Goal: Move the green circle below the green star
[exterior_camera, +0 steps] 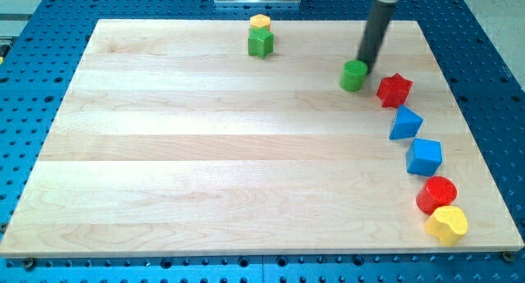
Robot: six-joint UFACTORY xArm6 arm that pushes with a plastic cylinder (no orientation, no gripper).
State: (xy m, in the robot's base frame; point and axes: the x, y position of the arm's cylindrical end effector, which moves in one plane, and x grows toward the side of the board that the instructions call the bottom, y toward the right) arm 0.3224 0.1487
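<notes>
**Our tip at the green circle**

We see my tip (363, 69) touching the green circle (353, 75) from its upper right side. The green star (261, 43) stands well apart toward the view's top left, just below a yellow block (260, 22). We carry no claw, so nothing is held.

— What sits along the view's right side of the wooden board (205, 152)?
— A red star (394, 89) at the top of the line, then a blue triangular block (405, 123), a blue cube (424, 157), a red cylinder (436, 194) and a yellow heart (446, 225) touching it.
— And near the view's top?
— A yellow block (260, 22), shape unclear, on the wooden board
</notes>
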